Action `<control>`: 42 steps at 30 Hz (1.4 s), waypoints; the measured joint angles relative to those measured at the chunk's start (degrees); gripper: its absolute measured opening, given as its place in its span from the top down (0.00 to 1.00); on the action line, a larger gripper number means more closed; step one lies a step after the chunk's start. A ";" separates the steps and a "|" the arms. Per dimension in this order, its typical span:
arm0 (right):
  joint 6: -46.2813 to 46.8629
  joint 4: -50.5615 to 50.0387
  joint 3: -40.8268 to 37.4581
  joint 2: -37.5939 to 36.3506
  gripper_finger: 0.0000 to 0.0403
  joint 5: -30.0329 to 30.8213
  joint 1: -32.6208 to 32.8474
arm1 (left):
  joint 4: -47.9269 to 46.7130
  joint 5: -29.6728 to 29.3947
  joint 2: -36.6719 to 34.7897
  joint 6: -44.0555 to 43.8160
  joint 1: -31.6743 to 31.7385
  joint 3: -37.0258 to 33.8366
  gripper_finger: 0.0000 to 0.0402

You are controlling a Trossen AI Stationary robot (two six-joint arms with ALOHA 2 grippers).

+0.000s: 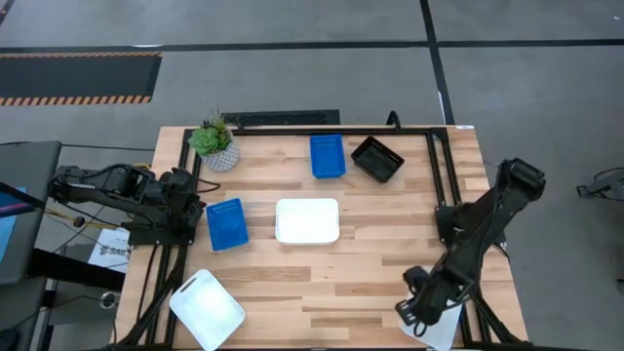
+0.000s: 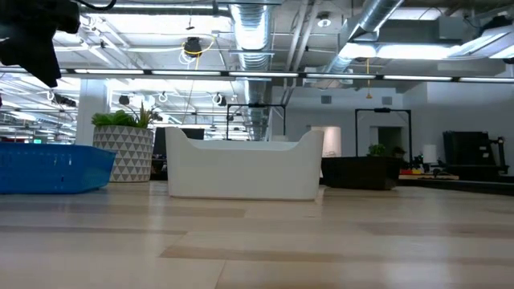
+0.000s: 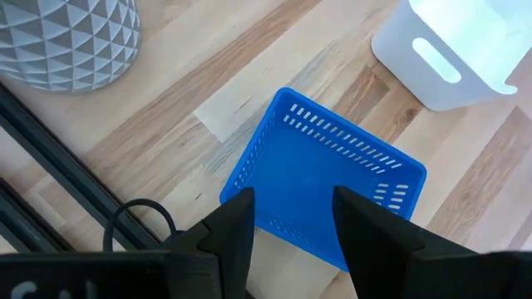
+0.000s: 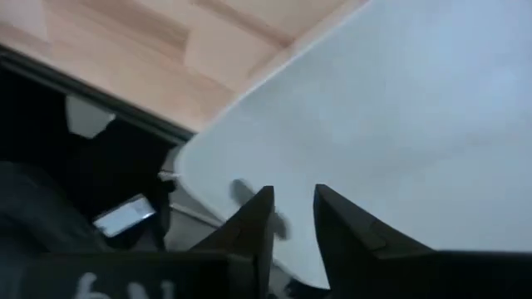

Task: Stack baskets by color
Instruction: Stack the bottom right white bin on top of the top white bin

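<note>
Right gripper (image 1: 417, 314) lower right, state unclear, over white board (image 1: 444, 327) | left gripper (image 1: 191, 213) released beside blue basket (image 1: 226, 224) | no stacks visible on counter (image 1: 390, 273); all sorting left

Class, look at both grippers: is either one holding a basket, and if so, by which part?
Neither clearly holds one. The left gripper stands open above a blue basket. The right gripper hovers over a white board; any hold there cannot be told.
</note>
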 joint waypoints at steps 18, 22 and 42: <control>11.80 -4.94 0.06 1.75 0.57 10.21 0.23 | 0.02 -2.01 0.01 3.37 0.00 0.00 0.63; 13.71 -8.92 0.02 2.96 0.57 10.22 0.54 | 0.02 -2.75 0.01 3.45 0.00 0.02 0.63; 12.29 -10.36 0.78 6.10 0.57 14.60 -2.33 | 0.00 -2.75 0.00 3.43 0.00 0.00 0.63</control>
